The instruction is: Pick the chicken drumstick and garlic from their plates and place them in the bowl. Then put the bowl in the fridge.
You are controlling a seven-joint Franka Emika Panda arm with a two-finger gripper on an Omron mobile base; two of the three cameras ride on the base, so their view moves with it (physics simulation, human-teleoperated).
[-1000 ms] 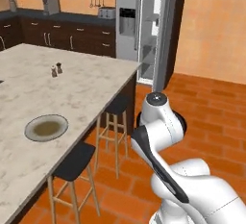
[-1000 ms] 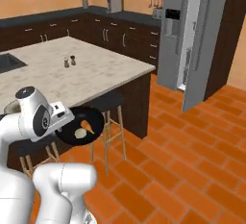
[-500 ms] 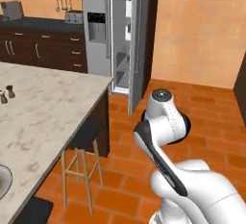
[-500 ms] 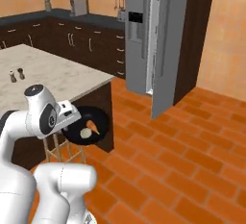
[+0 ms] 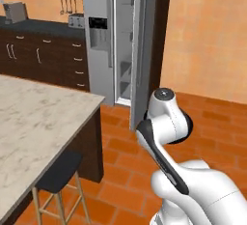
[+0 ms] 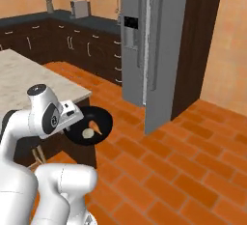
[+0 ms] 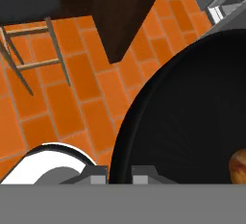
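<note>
My gripper is shut on the rim of the glossy black bowl, carried level over the brick floor. Inside the bowl lie the orange-brown chicken drumstick and the off-white garlic. In the hand view the bowl spreads to the right, its rim pinched between my fingertips, and a bit of the drumstick shows at the right edge. The tall grey fridge stands ahead with its door swung open; glass shelves show inside. The plates are out of view.
The marble island counter lies to the left with a dark stool under its edge. Dark wooden cabinets line the back wall, with a toaster on top. Orange brick floor lies open before the fridge.
The whole scene has shifted as the base moved: the island slid off to the left and the open fridge is now nearer and more central. The bowl stays in my shut gripper.
</note>
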